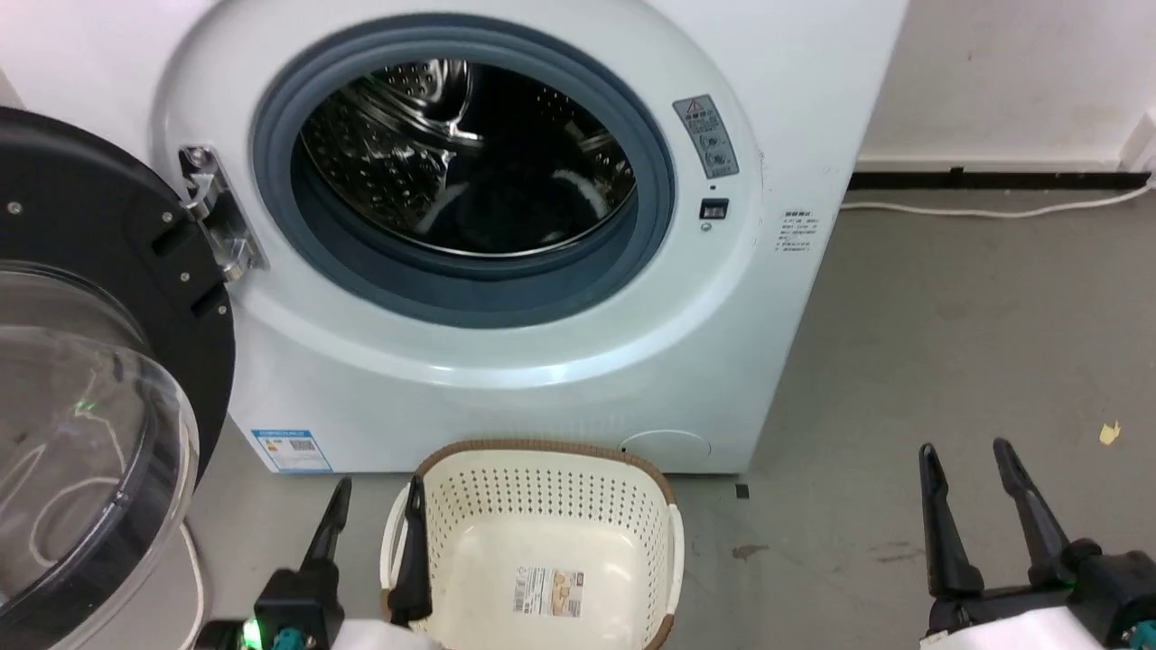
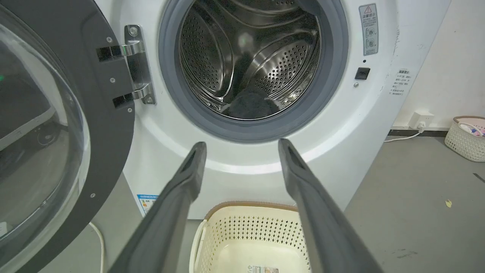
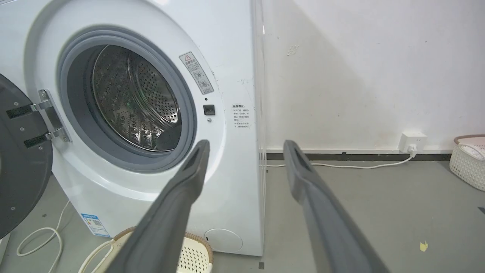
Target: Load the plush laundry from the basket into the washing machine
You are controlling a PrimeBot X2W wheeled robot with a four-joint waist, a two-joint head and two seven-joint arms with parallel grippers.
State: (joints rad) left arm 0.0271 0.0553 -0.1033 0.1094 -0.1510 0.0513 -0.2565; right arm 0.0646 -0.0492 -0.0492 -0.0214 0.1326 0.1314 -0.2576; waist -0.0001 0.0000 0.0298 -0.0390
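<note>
Plush laundry (image 2: 251, 107), lower part hidden

Warning-triangle sticker (image 2: 368, 28) on washing machine (image 2: 242, 157)

Head camera: forward and down, close on washing machine (image 1: 542, 388) and basket (image 1: 542, 492). Left wrist camera faces it squarely; right wrist camera obliquely from the right. All share its front.

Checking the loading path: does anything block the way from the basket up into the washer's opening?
Nothing visible does. The door hangs open at the left, the basket is empty, and the dark plush lies in the drum.
</note>
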